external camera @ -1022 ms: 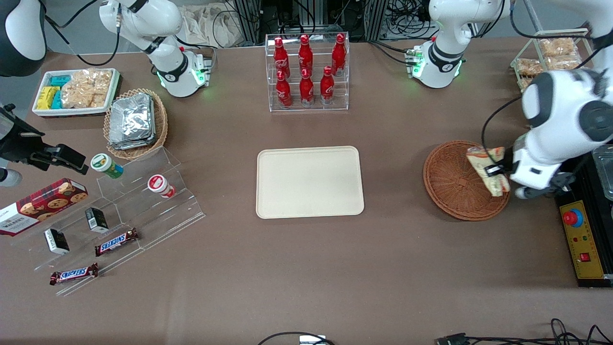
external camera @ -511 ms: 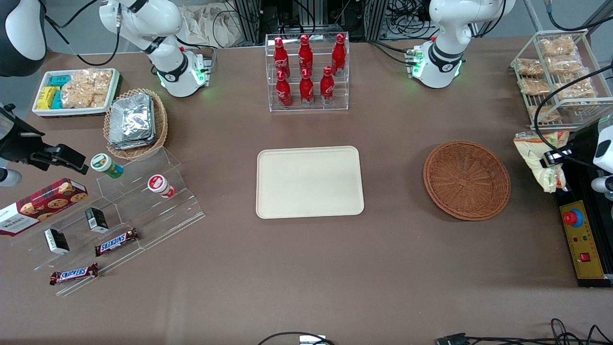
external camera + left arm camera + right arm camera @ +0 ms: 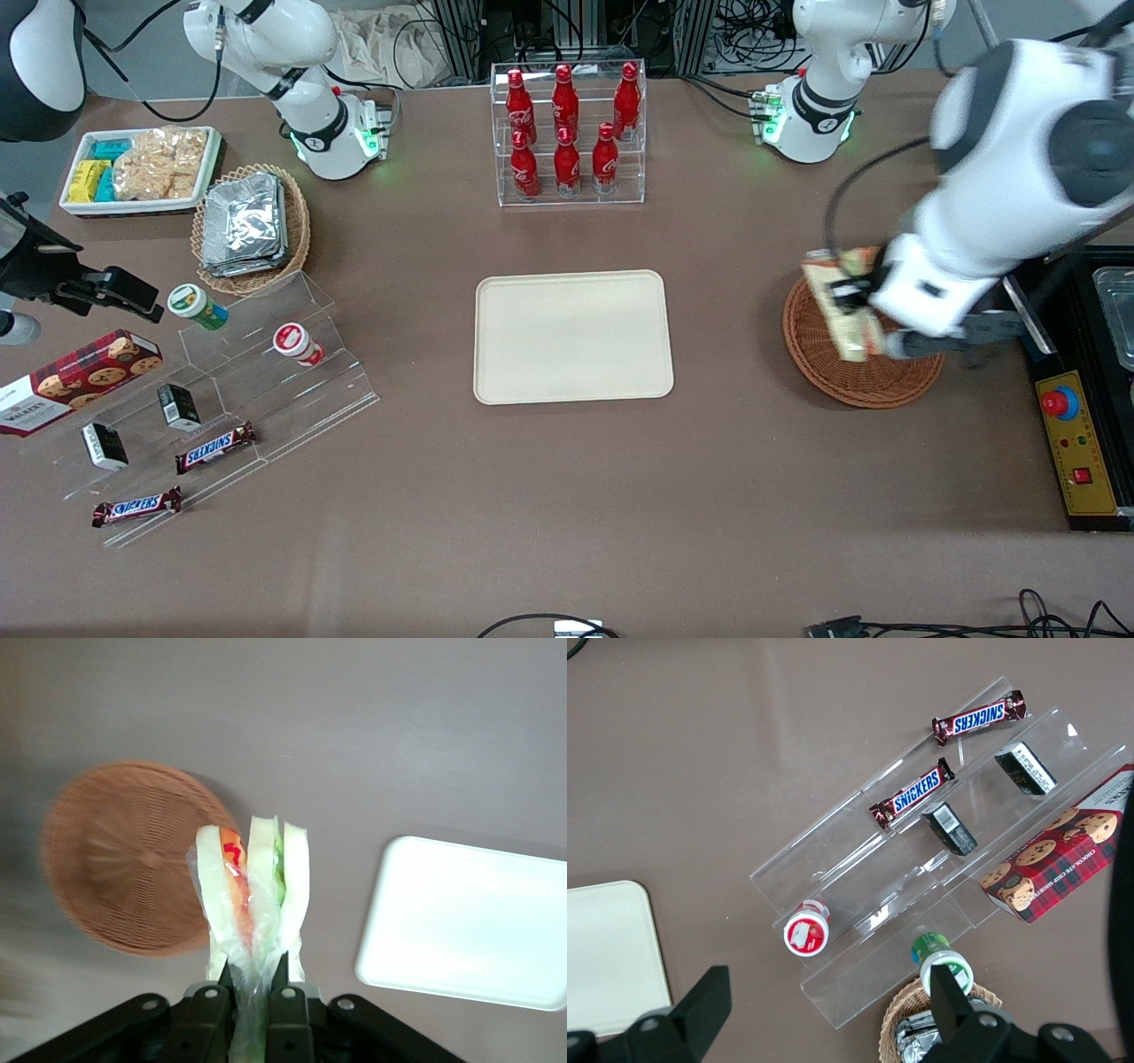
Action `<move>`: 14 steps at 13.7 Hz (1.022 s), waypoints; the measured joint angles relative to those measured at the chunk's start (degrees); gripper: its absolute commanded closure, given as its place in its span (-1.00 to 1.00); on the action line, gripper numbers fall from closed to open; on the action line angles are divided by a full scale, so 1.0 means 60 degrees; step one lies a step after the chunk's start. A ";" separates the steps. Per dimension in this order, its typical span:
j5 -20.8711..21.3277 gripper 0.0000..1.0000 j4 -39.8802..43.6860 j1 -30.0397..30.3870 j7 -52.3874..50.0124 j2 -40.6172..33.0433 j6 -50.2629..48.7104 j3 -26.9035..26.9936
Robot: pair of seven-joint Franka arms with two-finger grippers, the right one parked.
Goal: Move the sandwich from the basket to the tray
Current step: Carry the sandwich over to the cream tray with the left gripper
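Looking at the front view, I see the gripper at the right of the frame, raised above the basket, its fingers closed on the sandwich. The sandwich hangs in the air over the basket's edge nearest the tray, clear of the wicker, with its long side running up and down the frame. From the left wrist view, I see the two black fingers pinching the clear wrap at the wedge's base, the white bread slices standing away from the gripper with the red-orange and green filling layers showing between them. In that view the sandwich sits between the round reddish-brown basket and the cream tray, overlapping the basket's rim.

The tray lies flat at the centre of the front frame on the brown tabletop, well apart from the basket, and I see nothing on it. At upper centre stands a clear rack of red bottles. At upper left, a lighter wicker basket of foil packets sits just beside a white bin of snack packets. At lower left, a clear stepped stand carries two Snickers bars, small cups and dark boxes, with a cookie box beside it.
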 measured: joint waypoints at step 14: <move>0.0459 1.00 -0.2101 -0.2383 -0.1619 0.2602 0.5409 -0.0088</move>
